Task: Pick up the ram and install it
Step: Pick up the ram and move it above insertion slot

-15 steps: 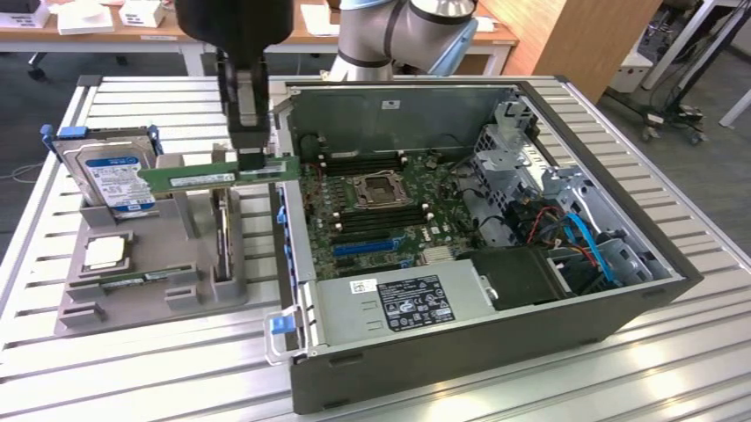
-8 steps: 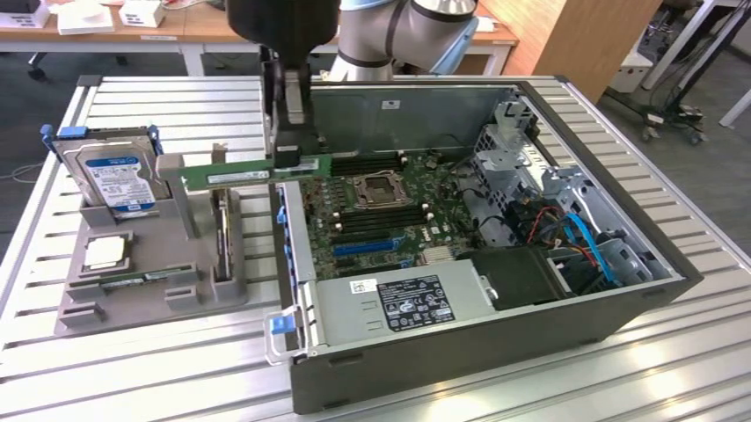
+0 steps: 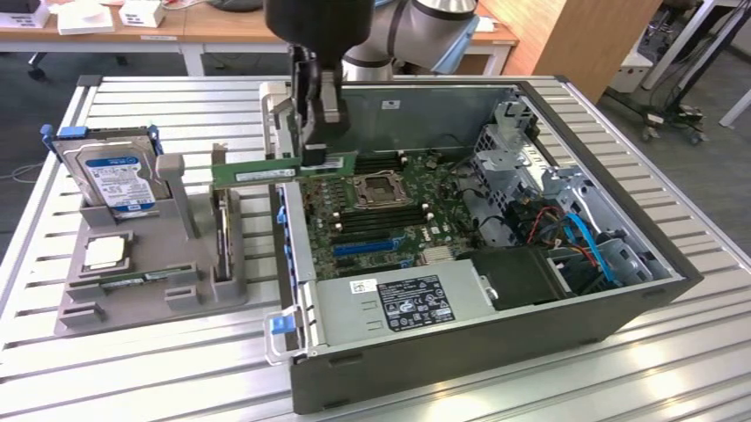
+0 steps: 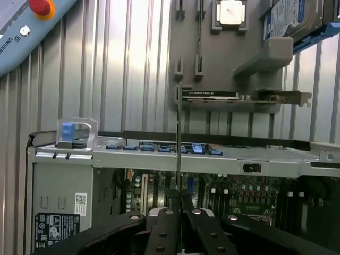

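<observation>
bright, even overhead light in both views; pale glare streaks the ribbed table (image 3: pixel 164 101), strongest in the wrist view; the case (image 3: pixel 470 352) interior sits in soft shadow, and the gripper (image 4: pixel 179 202) reads near-black, underexposed

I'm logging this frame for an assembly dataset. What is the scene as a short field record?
gripper: shut on the ram
ram: held in the air, roughly level, above the case wall beside the gray fixture
ram seated: not yet
case: open, motherboard exposed
gray fixture: on the exterior view's left of the case
on fixture: hard drive, expansion card
</observation>
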